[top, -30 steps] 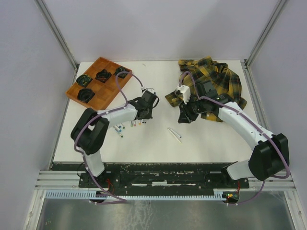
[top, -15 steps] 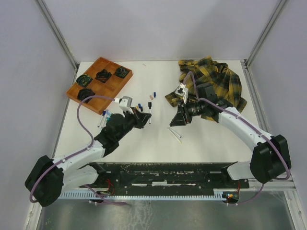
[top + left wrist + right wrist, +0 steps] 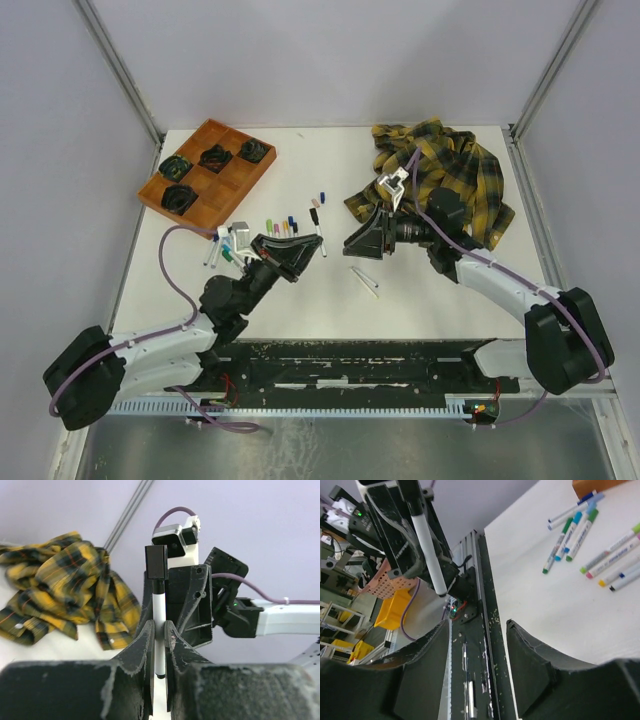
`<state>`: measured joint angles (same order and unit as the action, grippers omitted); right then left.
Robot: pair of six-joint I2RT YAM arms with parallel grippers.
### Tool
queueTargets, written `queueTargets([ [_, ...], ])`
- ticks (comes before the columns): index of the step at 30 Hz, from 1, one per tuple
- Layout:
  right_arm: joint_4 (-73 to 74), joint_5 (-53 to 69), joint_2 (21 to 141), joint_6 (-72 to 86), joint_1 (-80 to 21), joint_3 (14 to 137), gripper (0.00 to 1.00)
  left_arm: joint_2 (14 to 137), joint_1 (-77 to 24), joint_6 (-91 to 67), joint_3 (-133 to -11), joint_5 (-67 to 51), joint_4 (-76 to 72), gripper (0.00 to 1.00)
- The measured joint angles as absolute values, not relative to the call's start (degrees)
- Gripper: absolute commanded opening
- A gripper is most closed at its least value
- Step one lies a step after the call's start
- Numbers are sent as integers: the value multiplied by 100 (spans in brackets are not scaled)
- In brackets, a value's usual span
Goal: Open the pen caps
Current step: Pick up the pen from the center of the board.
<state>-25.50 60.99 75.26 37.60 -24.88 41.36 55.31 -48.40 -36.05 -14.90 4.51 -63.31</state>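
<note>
Both hands have drawn together above the tabletop [image 3: 430, 290]: we see the left hand [image 3: 159, 630] clamped on a white marker [image 3: 158, 607], long axis and black cap [image 3: 156, 562] aimed at the back of the table, the open right hand [image 3: 477, 632] just beside.

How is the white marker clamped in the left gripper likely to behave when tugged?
The marker looks rigid, so it should not bend. Its smooth, round barrel may slide lengthwise through the left gripper. It looks thin, probably light.
</note>
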Motion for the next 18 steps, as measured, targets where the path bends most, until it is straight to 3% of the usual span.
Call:
queueTargets([
  [11, -4246, 6270, 7540, 4582, -3072, 4036, 57, 6237, -5343, -3601, -1466, 657, -7566, 3],
  [18, -4101, 6294, 7583, 4449, -3232, 4036, 44, 6626, -5507, -3601, -1474, 727, -7865, 3],
])
